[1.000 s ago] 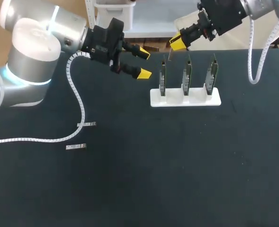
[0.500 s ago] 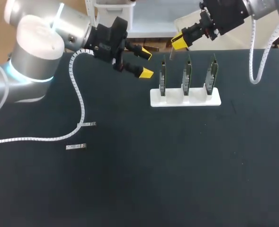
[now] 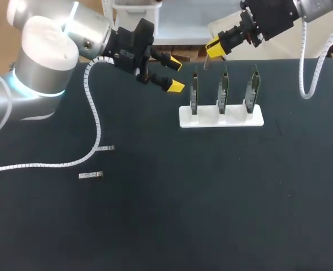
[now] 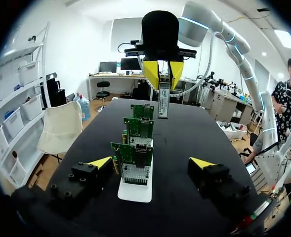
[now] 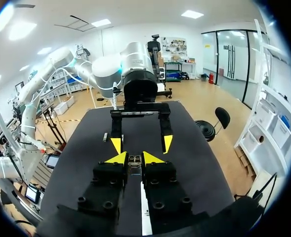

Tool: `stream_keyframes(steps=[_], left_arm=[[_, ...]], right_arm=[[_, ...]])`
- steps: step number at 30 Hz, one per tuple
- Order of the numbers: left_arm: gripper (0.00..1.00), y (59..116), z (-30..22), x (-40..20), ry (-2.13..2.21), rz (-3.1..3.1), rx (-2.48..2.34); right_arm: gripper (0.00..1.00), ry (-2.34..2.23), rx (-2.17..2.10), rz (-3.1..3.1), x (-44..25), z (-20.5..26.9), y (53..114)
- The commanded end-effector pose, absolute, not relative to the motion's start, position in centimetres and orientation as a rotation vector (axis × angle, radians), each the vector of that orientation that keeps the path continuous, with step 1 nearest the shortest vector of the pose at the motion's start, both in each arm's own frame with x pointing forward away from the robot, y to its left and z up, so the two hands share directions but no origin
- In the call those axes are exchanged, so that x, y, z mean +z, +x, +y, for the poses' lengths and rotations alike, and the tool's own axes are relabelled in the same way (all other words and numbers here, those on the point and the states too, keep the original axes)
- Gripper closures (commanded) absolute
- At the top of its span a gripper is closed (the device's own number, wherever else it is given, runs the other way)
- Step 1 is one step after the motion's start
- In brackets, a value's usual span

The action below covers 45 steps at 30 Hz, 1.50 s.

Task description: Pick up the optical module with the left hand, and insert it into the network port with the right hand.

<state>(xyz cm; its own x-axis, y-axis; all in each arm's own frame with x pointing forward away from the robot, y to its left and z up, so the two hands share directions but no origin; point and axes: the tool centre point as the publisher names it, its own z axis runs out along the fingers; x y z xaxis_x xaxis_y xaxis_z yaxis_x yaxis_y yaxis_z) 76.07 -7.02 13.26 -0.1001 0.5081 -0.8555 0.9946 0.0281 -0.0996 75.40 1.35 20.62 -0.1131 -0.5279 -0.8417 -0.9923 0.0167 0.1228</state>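
**Module held at the rack, insertion still to come**

The right gripper (image 3: 214, 49) pinches the module (image 4: 163, 101) by the tops of the boards (image 3: 223, 90) near the worktop's far edge. The left gripper (image 3: 174, 74) hangs spread beside the rack (image 3: 221, 119). If the module comes in tilted or off the line of a port (image 4: 135, 172), it could jam, slip in the grip or tip a board.

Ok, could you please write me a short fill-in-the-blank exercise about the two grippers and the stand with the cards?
The white stand holds ___ green cards.
The right gripper is ___ on the optical module, above the cards.
The left gripper is ___, with nothing between its fingers.
Missing words: three; shut; open.
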Motion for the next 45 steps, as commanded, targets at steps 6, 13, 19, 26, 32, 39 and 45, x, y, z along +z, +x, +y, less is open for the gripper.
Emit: stream_keyframes(steps=[6,13,19,26,32,39,45], left_arm=[[0.00,76.2,-7.1,13.3,1.543,1.681,-0.984],[0.00,76.2,-7.1,13.3,1.543,1.681,-0.984],[0.00,76.2,-7.1,13.3,1.543,1.681,-0.984],[0.00,76.2,-7.1,13.3,1.543,1.681,-0.984],[0.00,76.2,-7.1,13.3,1.543,1.681,-0.984],[0.00,76.2,-7.1,13.3,1.543,1.681,-0.984],[0.00,76.2,-7.1,13.3,1.543,1.681,-0.984]], right_arm=[[1.00,-1.636,0.921,1.656,20.9,2.1,74.8],[1.00,-1.691,0.875,1.642,20.1,2.7,74.5],[1.00,-1.714,0.847,1.628,19.9,3.1,74.5],[1.00,-1.764,0.869,1.622,19.6,3.4,74.8],[1.00,-1.770,0.859,1.618,19.5,3.6,75.5],[1.00,-1.759,0.849,1.632,19.0,4.0,76.2],[1.00,-1.760,0.841,1.643,18.5,4.2,76.5]])
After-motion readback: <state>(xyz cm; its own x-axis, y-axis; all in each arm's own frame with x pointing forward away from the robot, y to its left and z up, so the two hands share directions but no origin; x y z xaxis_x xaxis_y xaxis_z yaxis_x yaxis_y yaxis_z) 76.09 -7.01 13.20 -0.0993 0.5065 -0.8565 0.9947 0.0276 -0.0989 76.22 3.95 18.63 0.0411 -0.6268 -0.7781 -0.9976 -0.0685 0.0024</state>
